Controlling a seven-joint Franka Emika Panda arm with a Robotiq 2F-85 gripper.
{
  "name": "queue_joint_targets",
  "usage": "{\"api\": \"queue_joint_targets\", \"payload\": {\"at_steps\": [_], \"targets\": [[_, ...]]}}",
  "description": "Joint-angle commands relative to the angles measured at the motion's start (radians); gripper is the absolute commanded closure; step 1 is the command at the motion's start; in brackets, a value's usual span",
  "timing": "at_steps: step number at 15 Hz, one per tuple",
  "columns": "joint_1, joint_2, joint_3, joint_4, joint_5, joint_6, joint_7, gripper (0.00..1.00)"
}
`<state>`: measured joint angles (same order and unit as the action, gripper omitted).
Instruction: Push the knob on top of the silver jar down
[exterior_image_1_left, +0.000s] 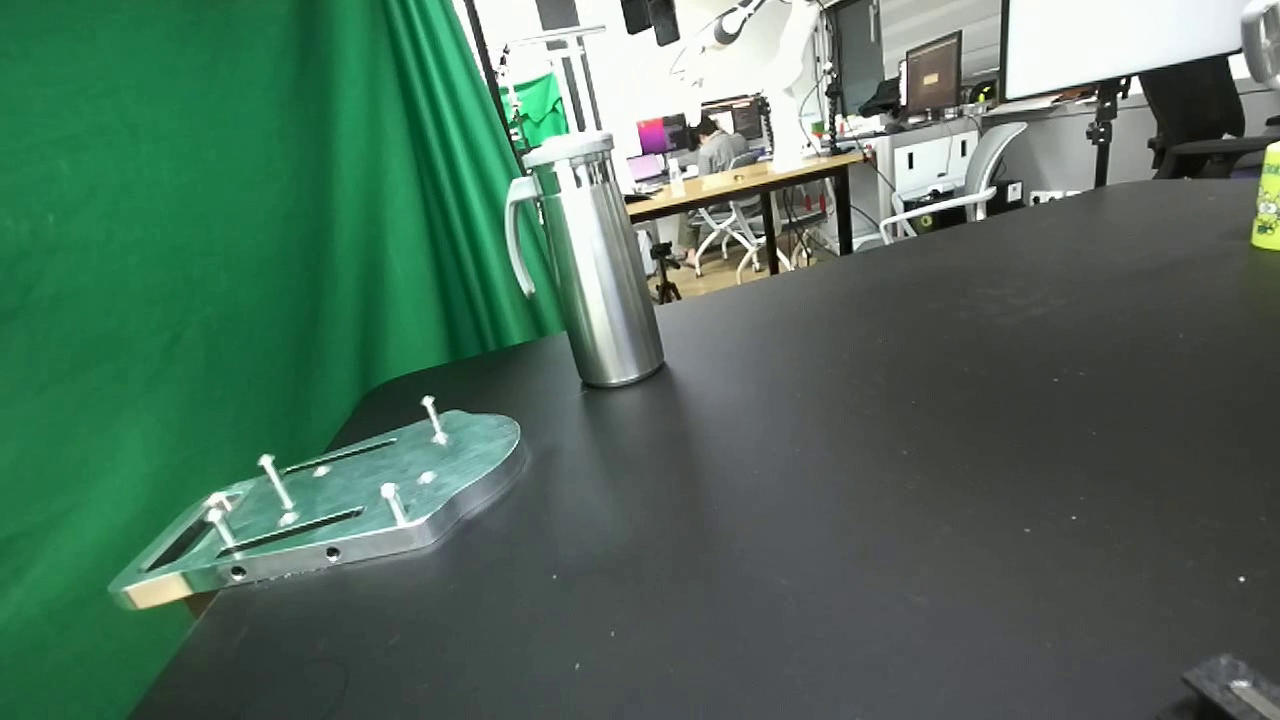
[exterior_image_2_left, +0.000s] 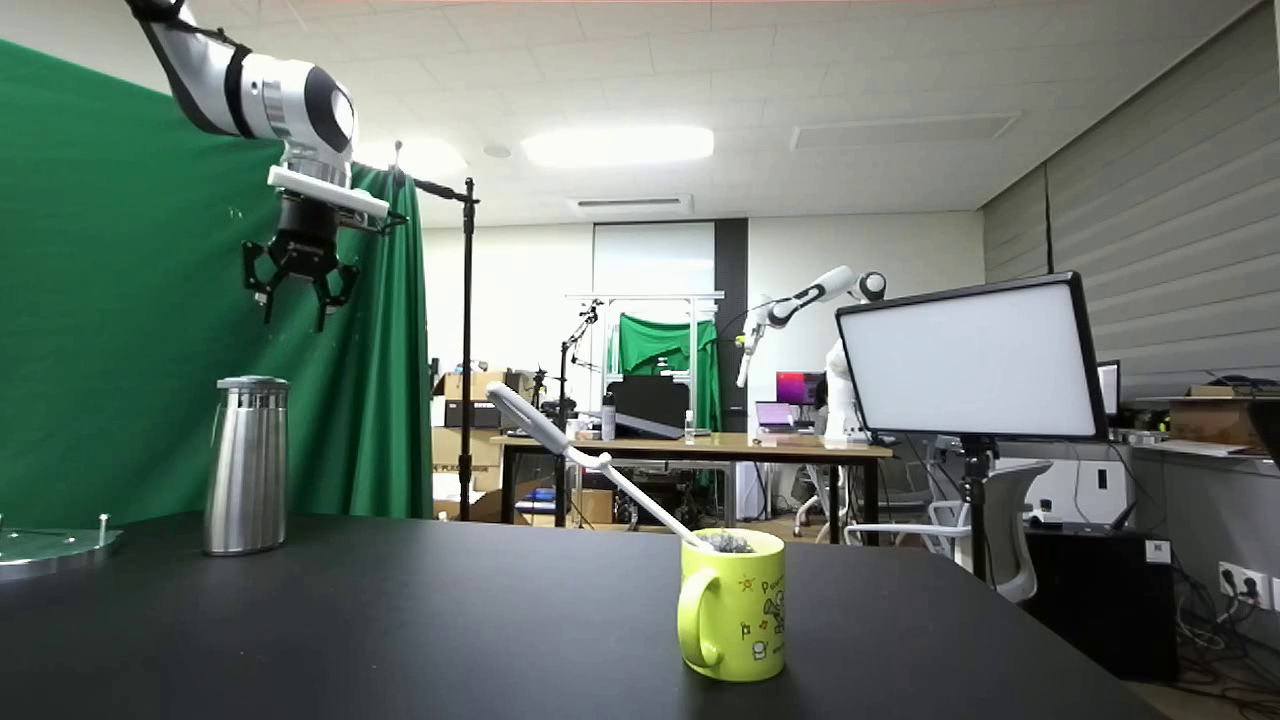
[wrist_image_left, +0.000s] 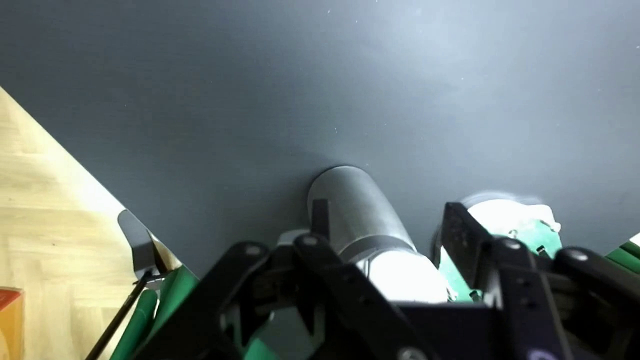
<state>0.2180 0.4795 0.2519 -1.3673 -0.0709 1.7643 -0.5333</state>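
The silver jar (exterior_image_1_left: 612, 280) stands upright on the black table, with a light grey lid (exterior_image_1_left: 568, 148) and a side handle (exterior_image_1_left: 514, 232). The jar (exterior_image_2_left: 247, 475) and its lid (exterior_image_2_left: 252, 382) also show in an exterior view. No separate knob can be told apart on the lid. My gripper (exterior_image_2_left: 294, 316) is open and empty, pointing down above the jar and slightly to its right there, with a gap to the lid. In the wrist view the jar (wrist_image_left: 357, 210) and its overexposed lid (wrist_image_left: 405, 277) appear between the fingers (wrist_image_left: 386, 212), partly hidden by the left finger.
A greenish metal plate (exterior_image_1_left: 385, 480) with upright bolts lies beside the jar at the table edge. A yellow-green mug (exterior_image_2_left: 735, 605) holding a white-handled brush (exterior_image_2_left: 545, 425) stands farther along the table (exterior_image_2_left: 480, 620). A green curtain (exterior_image_2_left: 100, 300) hangs behind the jar.
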Motion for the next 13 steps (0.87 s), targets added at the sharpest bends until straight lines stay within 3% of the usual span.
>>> {"api": "queue_joint_targets", "payload": {"at_steps": [1, 3, 9, 10, 13], "targets": [[-0.018, -0.106, -0.010, -0.107, -0.007, -0.014, 0.001, 0.07], [-0.020, -0.137, -0.012, -0.132, -0.014, -0.020, 0.012, 0.00], [-0.025, -0.194, -0.017, -0.186, -0.004, -0.044, 0.020, 0.00], [-0.020, -0.149, -0.013, -0.137, -0.006, -0.037, 0.003, 0.00], [-0.020, -0.160, -0.013, -0.152, -0.006, -0.039, 0.003, 0.00]]}}
